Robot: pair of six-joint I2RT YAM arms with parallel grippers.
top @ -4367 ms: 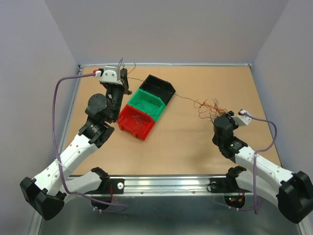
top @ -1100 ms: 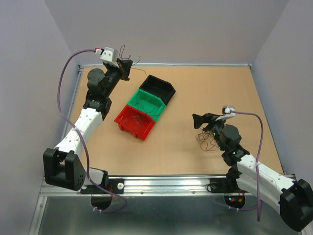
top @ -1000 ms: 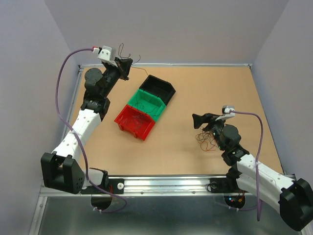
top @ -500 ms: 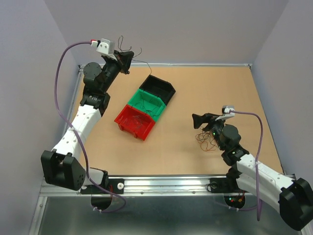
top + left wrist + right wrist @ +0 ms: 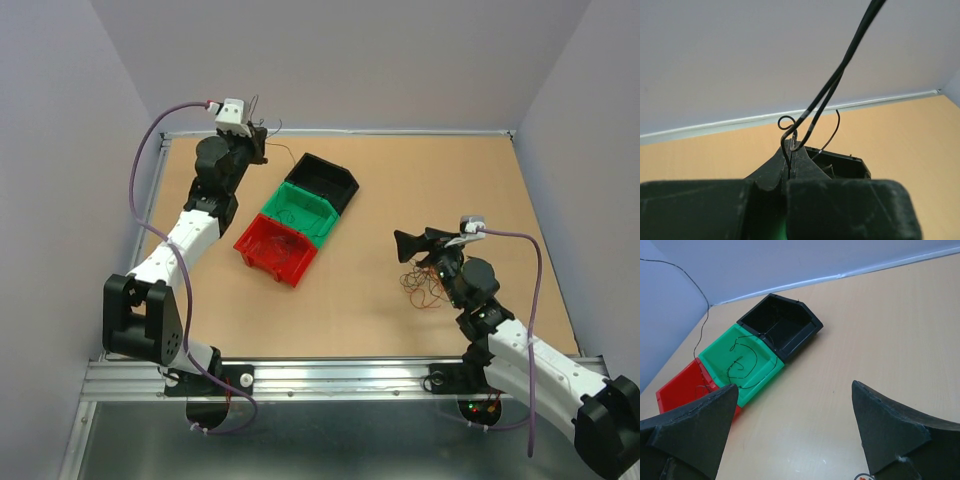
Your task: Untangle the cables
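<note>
Claws apart, starting at the far-left corner of the tabletop (image 5: 430,180). The left claw (image 5: 258,146) is raised off the surface, jaws pinched tight on a dark wire (image 5: 826,100). From its wrist view the wire springs out of the closed fingertips (image 5: 777,167), makes a small curl beside them and runs up past the top of the frame.

Moving right, three bins sit touching in a diagonal row: red bin (image 5: 265,262) nearest, green bin (image 5: 312,228) in the middle, black bin (image 5: 340,190) farthest. Thin dark curls of wire lie inside the green one.

Over on the right, the cables (image 5: 422,285) are a wiry reddish-brown clump flat on the tabletop, well apart from the bins. The right claw (image 5: 420,238) hovers above them, jaws spread wide with nothing between them, tips aimed toward the bins. The clump sits just to the near side of those tips, under the wrist.
</note>
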